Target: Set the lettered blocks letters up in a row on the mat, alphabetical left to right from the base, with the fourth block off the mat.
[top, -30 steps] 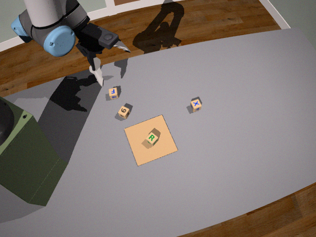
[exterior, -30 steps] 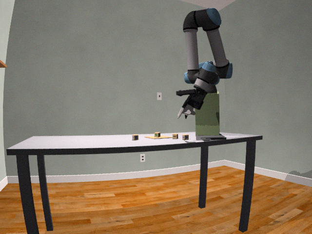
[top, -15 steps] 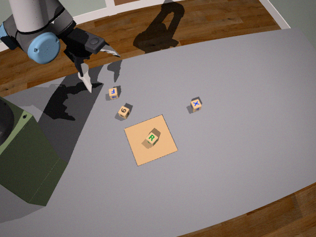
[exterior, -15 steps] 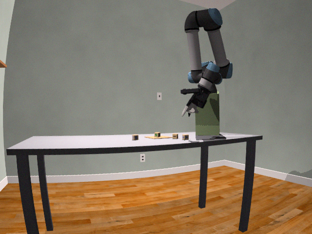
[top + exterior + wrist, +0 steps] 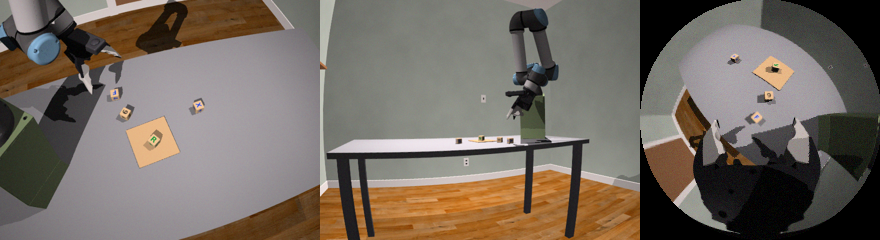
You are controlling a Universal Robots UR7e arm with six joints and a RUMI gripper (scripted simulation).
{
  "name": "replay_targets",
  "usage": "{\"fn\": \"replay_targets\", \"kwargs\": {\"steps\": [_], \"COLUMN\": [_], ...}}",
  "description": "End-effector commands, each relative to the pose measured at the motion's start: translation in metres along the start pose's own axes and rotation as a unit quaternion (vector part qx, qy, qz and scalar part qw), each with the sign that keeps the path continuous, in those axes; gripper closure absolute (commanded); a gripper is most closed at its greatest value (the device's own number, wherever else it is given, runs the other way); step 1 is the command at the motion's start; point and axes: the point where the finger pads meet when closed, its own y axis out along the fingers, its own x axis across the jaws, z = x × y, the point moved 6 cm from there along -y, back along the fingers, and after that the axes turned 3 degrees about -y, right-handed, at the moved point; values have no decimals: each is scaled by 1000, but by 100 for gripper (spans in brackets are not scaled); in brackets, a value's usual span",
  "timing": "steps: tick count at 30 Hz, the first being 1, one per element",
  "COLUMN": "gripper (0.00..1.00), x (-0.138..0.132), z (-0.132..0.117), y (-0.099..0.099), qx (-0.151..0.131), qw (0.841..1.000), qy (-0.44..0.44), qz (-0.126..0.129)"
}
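1. Four blocks stand apart, taken here near to far as the top view lies. Nearest, the R block (image 5: 154,140) (image 5: 481,138) (image 5: 775,66) sits around the middle of the mat (image 5: 140,158) (image 5: 473,140) (image 5: 780,83), a sensible slot for the middle letter, though it probably needs a turn to read upright from the green pedestal (image 5: 31,160) (image 5: 533,121) (image 5: 847,140) at left.
2. Farther and left, the numeral block (image 5: 125,113) (image 5: 499,139) (image 5: 769,95) lies off the mat (six or nine, it hardly matters). Showing no letter, it is likely the one to leave out.
3. Beyond and well right, the X block (image 5: 198,106) (image 5: 458,141) (image 5: 734,58) waits off the mat; alphabetically it belongs on the row's near end.
4. Farthest, at left, the F block (image 5: 115,94) (image 5: 510,140) (image 5: 756,117) is also off the mat. It should take the row's far end, after turning.
5. Past it, the claw (image 5: 106,75) (image 5: 510,118) (image 5: 755,119) hangs above the far-left edge, fingers spread wide with nothing between them, tilted downward. The arm (image 5: 28,15) (image 5: 519,51) folds high and drops steeply, perhaps lining up on the F block.
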Motion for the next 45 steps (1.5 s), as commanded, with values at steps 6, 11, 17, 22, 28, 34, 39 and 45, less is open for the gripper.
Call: {"fn": "replay_targets", "kwargs": {"steps": [6, 11, 17, 22, 28, 34, 39, 45], "gripper": [0, 0, 0, 0, 0, 0, 0, 0], "x": [0, 0, 0, 0, 0, 1, 14, 31], "z": [0, 0, 0, 0, 0, 2, 21, 45], "y": [0, 0, 0, 0, 0, 1, 16, 31], "qx": [0, 0, 0, 0, 0, 0, -3, -3], "qw": [1000, 1000, 1000, 1000, 1000, 1000, 1000, 1000], "qy": [0, 0, 0, 0, 0, 0, 1, 1], "qz": [0, 0, 0, 0, 0, 0, -1, -1]}}
